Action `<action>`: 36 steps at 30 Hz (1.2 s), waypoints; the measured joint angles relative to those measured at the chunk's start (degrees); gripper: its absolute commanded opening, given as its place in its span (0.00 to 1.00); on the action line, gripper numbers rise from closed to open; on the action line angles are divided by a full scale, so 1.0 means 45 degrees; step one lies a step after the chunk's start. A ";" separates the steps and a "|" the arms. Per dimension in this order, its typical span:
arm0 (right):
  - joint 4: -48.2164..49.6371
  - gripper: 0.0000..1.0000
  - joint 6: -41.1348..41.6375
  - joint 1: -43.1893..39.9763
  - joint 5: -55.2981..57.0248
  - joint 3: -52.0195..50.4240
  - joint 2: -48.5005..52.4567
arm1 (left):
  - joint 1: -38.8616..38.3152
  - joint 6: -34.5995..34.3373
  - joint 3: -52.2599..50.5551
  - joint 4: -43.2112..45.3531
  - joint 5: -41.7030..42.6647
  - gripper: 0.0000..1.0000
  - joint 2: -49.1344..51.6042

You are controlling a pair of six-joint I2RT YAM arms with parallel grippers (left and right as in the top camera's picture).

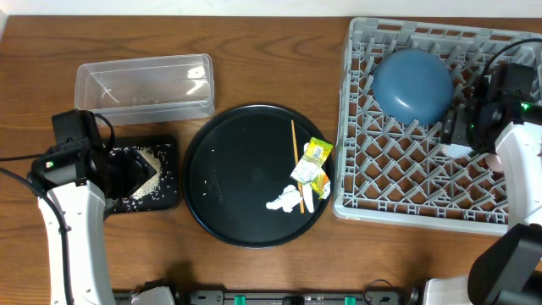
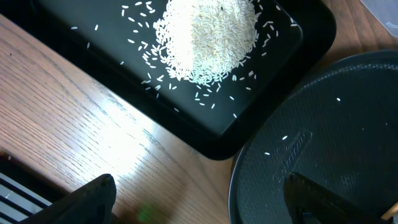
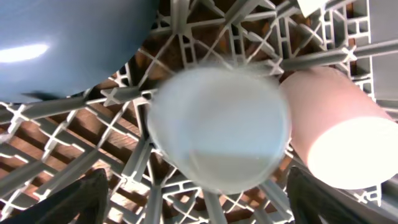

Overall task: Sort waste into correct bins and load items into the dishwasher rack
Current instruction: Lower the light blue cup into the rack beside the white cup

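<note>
The grey dishwasher rack holds the blue bowl-like plate, upside down. My right gripper hangs open over the rack, and the pale blue cup lies free on the lattice just beyond its fingertips. A pink cup lies beside it. My left gripper stands open above the shallow black tray with its pile of rice. Wrappers, a white scrap and the wooden stick lie on the round tray.
The clear tub stands behind the shallow black tray at the left. A few stray rice grains dot the round black tray. The rack's raised wall borders the round tray on the right.
</note>
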 measured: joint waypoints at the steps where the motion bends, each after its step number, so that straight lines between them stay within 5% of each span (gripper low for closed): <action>1: -0.0005 0.88 0.0000 0.0000 0.0000 0.0000 0.0000 | 0.0000 0.0005 0.0000 0.0000 0.0000 0.87 0.0000; 20: 0.0335 0.92 0.0015 0.0000 0.0005 0.0000 0.0000 | 0.0000 0.0005 0.0000 -0.0034 0.0000 0.87 0.0000; 36: 0.1656 0.85 0.0534 -0.0845 -0.1185 -0.0170 0.0981 | 0.0000 0.0000 0.0000 -0.0053 0.0000 0.87 0.0000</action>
